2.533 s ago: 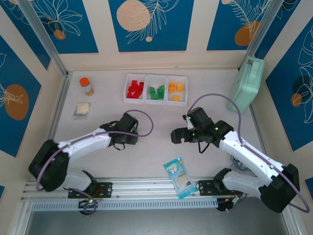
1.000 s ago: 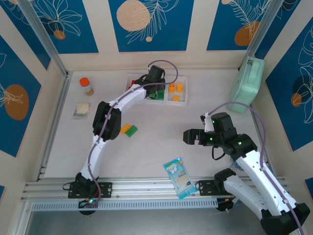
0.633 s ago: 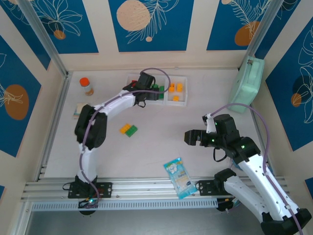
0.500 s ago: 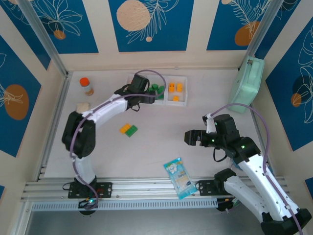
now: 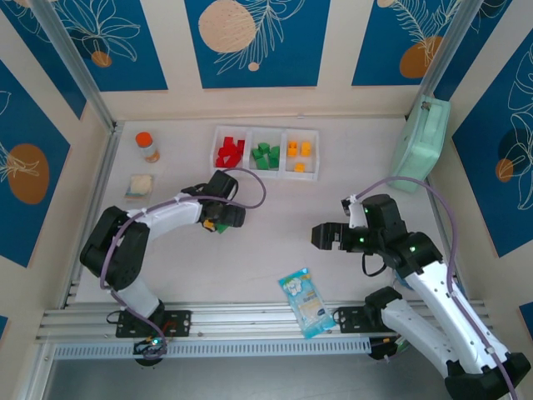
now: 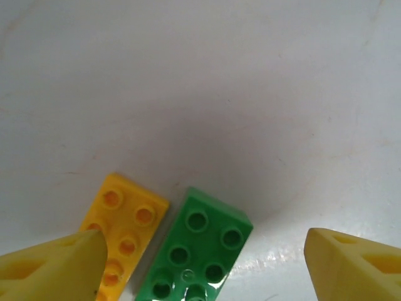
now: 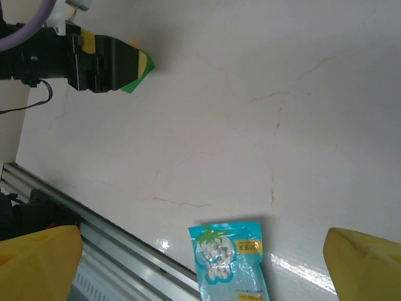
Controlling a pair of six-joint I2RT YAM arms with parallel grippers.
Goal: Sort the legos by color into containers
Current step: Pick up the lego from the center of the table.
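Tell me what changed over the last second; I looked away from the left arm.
The left gripper pulled back from the bins and now sits, jaws open, over the yellow brick and green brick on the table, grasping nothing. The right gripper moved a little; the bins and bricks stayed put.

Left wrist: green brick [image 6: 197, 251] and yellow brick [image 6: 122, 235] cut by bottom edge; yellow partly behind a fingertip [image 6: 50, 269]. Top view: left gripper [image 5: 220, 220] covers both, slivers show. Bins [image 5: 250, 174]: binned bricks [image 5: 266, 155] too small to count. Right wrist: packet [image 7: 229, 260] cut at bottom edge.
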